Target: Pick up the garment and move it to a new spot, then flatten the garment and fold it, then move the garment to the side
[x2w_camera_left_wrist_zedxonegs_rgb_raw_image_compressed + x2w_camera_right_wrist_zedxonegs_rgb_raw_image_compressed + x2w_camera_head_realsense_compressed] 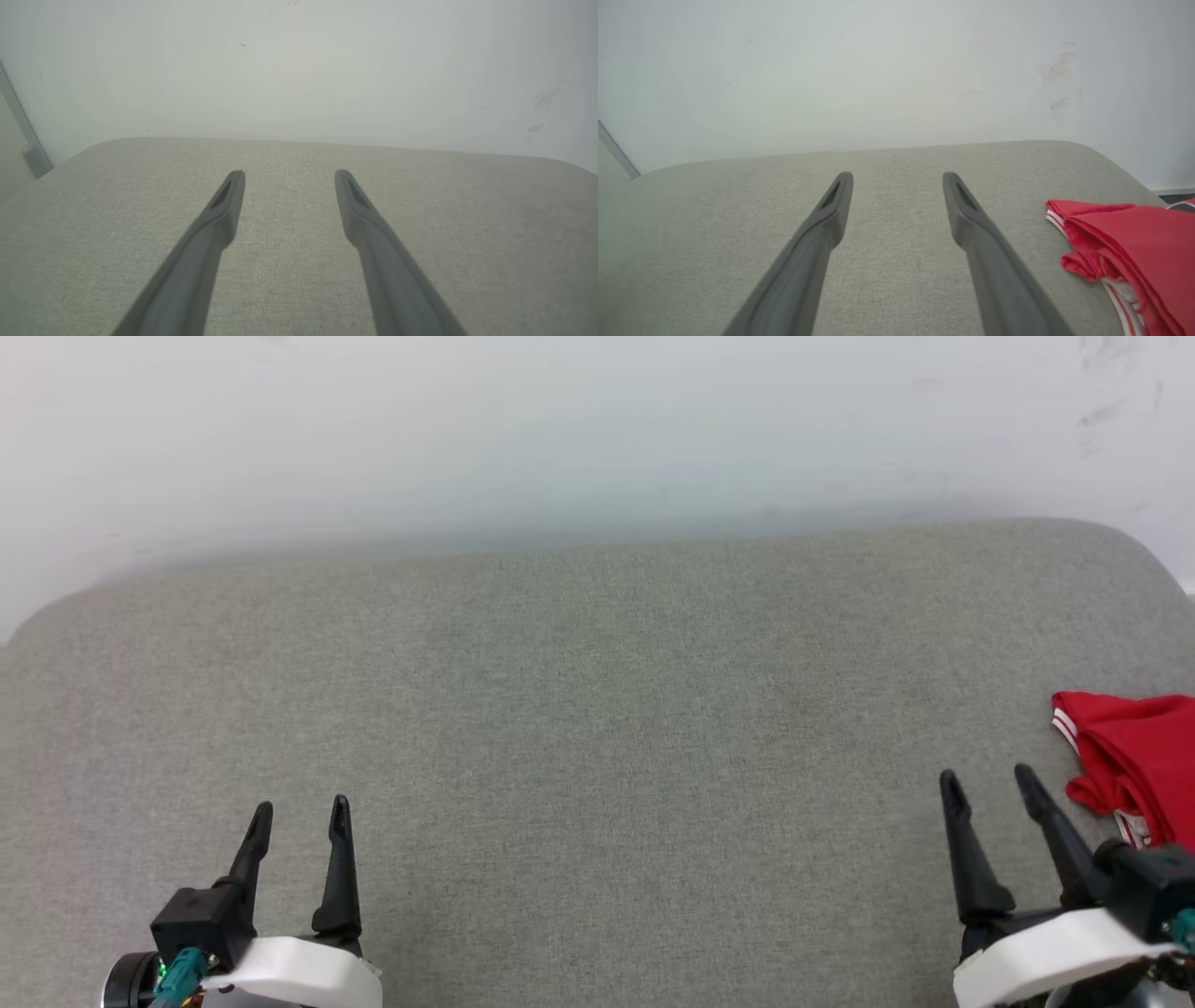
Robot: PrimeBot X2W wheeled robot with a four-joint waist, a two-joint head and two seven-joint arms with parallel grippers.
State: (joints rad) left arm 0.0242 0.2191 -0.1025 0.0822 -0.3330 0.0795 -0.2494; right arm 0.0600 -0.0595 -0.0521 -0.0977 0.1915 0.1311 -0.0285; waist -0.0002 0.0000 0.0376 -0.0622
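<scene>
The garment [1134, 747] reads as soft, matt red cloth with red-and-white striped trim at its edges. The padded surface [597, 756] is coarse grey-green woven fabric, matt, its weave plain in the wrist views. The left gripper [302, 805] and right gripper [986, 772] have smooth, dark, matt fingers, plastic by the look, and each wrist cover [299, 971] is smooth white plastic with a slight sheen. The wall [597, 429] is matt pale paint, scuffed in spots.

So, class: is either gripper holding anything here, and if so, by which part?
Nothing is held. The left gripper and right gripper are open and empty; the garment lies apart from both.
</scene>
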